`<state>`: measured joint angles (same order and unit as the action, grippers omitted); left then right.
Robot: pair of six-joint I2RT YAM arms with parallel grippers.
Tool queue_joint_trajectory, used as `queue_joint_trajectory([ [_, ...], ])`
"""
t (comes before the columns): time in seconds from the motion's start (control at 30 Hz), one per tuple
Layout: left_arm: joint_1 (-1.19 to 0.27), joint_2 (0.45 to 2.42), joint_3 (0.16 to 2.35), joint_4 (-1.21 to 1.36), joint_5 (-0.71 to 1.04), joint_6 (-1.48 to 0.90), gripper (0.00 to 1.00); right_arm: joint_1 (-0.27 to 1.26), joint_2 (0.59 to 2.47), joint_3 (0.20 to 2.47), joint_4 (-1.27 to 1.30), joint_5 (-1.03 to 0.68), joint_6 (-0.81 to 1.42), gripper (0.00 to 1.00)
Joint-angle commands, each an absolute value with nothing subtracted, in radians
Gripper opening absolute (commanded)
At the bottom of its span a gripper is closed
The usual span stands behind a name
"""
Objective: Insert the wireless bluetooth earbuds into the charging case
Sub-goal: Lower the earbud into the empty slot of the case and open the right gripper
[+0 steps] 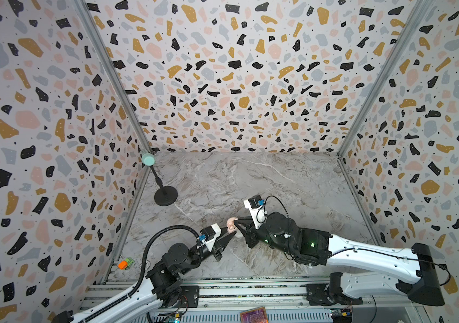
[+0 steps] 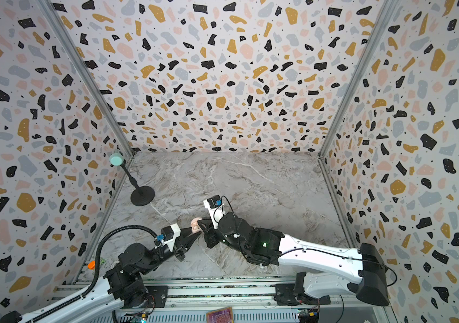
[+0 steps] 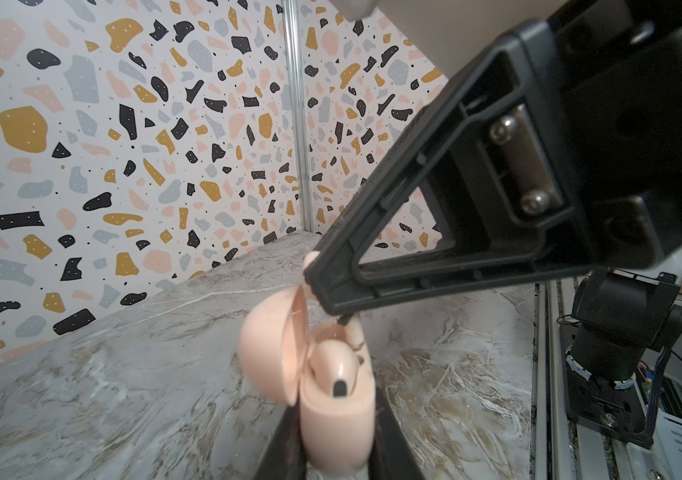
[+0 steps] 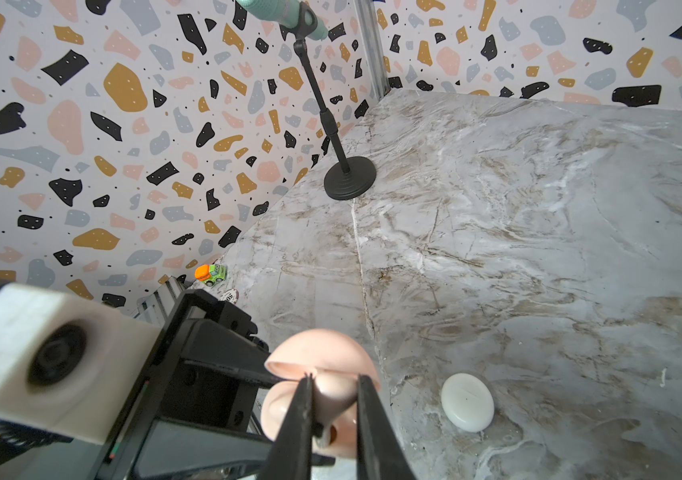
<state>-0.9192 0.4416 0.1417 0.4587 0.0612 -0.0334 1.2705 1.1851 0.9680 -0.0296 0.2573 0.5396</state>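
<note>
so the left end effector (image 3: 334,415) is clamped on the open pale pink rounded plastic charging case (image 3: 329,440), one small pink plastic earbud (image 3: 333,363) seated inside, while the right end effector (image 4: 335,380) pinches a second pink earbud (image 4: 333,399) right at the case's mouth

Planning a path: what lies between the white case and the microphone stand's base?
Bare marble between white case and stand base, in the right wrist view.
</note>
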Motion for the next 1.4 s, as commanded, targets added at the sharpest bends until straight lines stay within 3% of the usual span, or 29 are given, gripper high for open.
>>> queue_joint_trajectory([
  [0.0, -0.920, 0.431, 0.164, 0.534, 0.046, -0.054, 0.00, 1.277, 1.184, 0.974, -0.019, 0.281, 0.526, 0.10],
  [0.7, -0.920, 0.434, 0.165, 0.539, 0.037, -0.071, 0.00, 1.292, 1.194, 0.974, -0.040, 0.291, 0.523, 0.10],
  [1.37, -0.920, 0.434, 0.163, 0.538, 0.034, -0.070, 0.00, 1.294, 1.193, 0.983, -0.044, 0.303, 0.534, 0.28],
])
